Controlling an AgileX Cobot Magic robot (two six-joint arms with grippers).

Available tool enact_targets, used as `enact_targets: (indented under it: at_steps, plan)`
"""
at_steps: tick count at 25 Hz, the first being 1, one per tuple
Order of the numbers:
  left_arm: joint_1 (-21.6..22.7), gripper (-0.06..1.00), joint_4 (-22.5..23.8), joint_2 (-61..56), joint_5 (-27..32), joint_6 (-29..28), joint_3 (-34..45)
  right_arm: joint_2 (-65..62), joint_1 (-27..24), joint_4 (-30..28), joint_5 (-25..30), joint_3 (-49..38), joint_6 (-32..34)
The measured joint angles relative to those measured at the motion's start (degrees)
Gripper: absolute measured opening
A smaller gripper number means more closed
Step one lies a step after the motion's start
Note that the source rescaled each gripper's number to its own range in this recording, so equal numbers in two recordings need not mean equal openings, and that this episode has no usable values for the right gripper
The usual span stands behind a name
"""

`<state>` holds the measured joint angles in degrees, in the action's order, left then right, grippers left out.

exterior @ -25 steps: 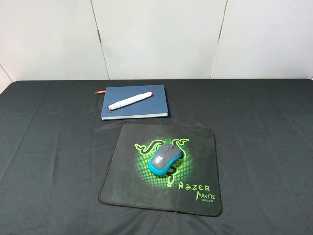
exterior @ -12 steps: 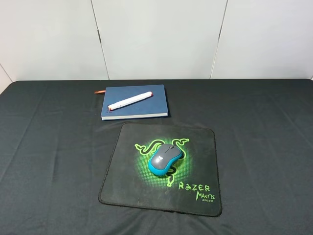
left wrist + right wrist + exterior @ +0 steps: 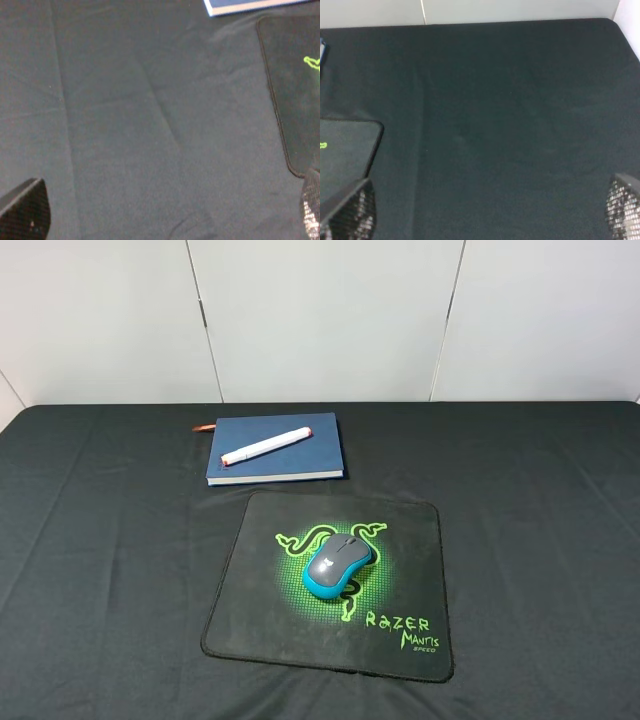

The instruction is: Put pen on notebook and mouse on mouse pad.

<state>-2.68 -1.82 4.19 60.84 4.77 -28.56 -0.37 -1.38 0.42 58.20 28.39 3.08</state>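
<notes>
A: Pen, where from the jaws? Left gripper first
B: left jaws spread wide, only the two fingertips showing at the frame corners, nothing between them, bare black cloth under them. Going outward: mouse pad edge is near one fingertip, notebook corner further out past it. Pen itself not in the left wrist view
A: right gripper?
B: also spread, empty, mesh pads at both lower corners. Mouse pad corner just beside one pad, rest is cloth out to the table's far edge. No pen, no mouse there
A: so from the high camera?
B: neither arm in frame. Pen lies flat on the notebook, long axis diagonal across the cover, one tip toward the near-left corner, other toward the far-right. Fully on the cover, no overhang I can see. Mouse sits mid mouse pad on the green logo, nose pointing up-right toward the back
A: nearer arm?
B: notebook is left of centre so I'd judge left arm nearer the pen; mouse roughly central, either could reach. Both things look already placed, so my read is task done, no further grasp needed, both arms well apart from the things
</notes>
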Motion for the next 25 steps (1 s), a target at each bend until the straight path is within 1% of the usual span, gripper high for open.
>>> enact_targets:
  at_steps: [6, 25]
  plan:
    - [0.0, 1.0, 0.0, -4.3, -0.2, 0.0, 0.0, 0.0, 0.0, 0.0, 0.0, 0.0, 0.0]
    - [0.0, 1.0, 0.3, -4.4, -0.2, 0.0, 0.0, 0.0, 0.0, 0.0, 0.1, 0.0, 0.0]
